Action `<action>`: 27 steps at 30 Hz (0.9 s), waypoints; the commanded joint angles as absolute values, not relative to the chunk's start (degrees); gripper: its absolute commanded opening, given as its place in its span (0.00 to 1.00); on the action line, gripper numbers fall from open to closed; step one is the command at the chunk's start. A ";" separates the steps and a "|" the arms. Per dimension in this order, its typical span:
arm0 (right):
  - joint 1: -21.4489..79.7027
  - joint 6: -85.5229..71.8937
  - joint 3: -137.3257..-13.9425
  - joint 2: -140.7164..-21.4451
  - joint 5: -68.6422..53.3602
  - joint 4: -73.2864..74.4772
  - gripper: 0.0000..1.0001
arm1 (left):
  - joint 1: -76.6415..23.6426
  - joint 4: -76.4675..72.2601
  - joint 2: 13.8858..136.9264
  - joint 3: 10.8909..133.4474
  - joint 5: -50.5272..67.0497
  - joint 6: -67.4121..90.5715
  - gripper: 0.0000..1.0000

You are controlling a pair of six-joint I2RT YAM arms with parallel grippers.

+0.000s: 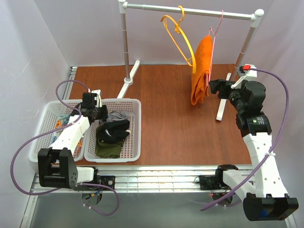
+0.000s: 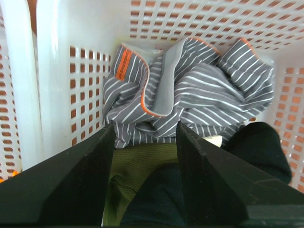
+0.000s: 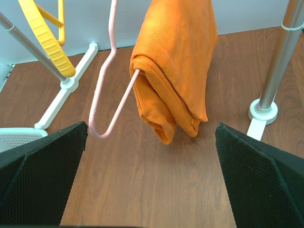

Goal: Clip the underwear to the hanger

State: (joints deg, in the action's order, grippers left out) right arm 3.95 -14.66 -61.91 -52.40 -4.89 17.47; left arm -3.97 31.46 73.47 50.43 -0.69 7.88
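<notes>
- The left gripper (image 2: 145, 130) is held above the right-hand white basket (image 1: 137, 128), at its far left corner. Its jaws are roughly half apart, the tips above the near edge of the underwear (image 2: 190, 90) where it meets an olive-green cloth (image 2: 137, 166). Nothing looks pinched between them.
- The underwear, grey with fine white stripes and an orange tag, lies crumpled at the far end of that basket against the wall. A black garment (image 2: 261, 152) lies just near of it, to the right.
- The hanger (image 1: 179, 40), yellow-orange plastic, hangs tilted by its hook from the rail (image 1: 147, 6) at the far side of the table (image 1: 166, 123), well apart from the basket.
- Just right of it on the same rail is a thin pink hanger (image 3: 107, 85) with a folded orange cloth (image 3: 175, 61) draped over it.
- The right gripper (image 3: 151, 142) is held above the table on the right, facing the orange cloth. Its jaws are spread wide with nothing between them.
- A second white basket (image 1: 42, 124) sits to the left of the first, touching it.
</notes>
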 commanded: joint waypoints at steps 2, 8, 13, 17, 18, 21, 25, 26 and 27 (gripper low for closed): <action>4.83 -15.12 -61.96 -53.26 -4.66 14.33 0.99 | -3.87 30.85 73.12 49.04 -1.67 8.26 0.43; 5.71 -14.33 -62.14 -53.44 -3.96 14.24 0.99 | -3.87 30.94 74.79 48.78 -0.53 8.88 0.34; 7.12 -13.10 -61.88 -53.70 -3.08 14.24 0.98 | -3.87 30.32 76.02 48.69 -0.70 8.79 0.33; 7.82 -12.57 -61.79 -53.70 -2.99 14.24 0.99 | -3.87 29.01 75.68 49.30 -4.30 8.61 0.33; 7.91 -12.48 -61.79 -53.61 -2.99 14.24 0.99 | -3.87 28.66 75.24 49.57 -4.48 8.35 0.34; 8.26 -12.57 -61.61 -53.61 -3.25 14.24 0.99 | -3.87 26.64 72.69 50.18 -3.78 7.47 0.41; 8.35 -12.48 -61.17 -53.44 -3.69 14.06 0.99 | -3.87 25.40 72.68 50.36 -4.22 6.51 0.43; 8.35 -12.48 -61.08 -53.52 -3.69 14.06 0.99 | -3.87 25.31 73.47 50.36 -4.48 5.98 0.44; 8.35 -12.48 -61.17 -53.61 -3.69 13.98 0.99 | -3.87 25.40 74.96 50.36 -4.74 5.72 0.44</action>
State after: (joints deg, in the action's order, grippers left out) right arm 8.01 -13.08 -61.87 -53.74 -3.81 16.43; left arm -3.97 26.85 74.35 49.21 -3.16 7.49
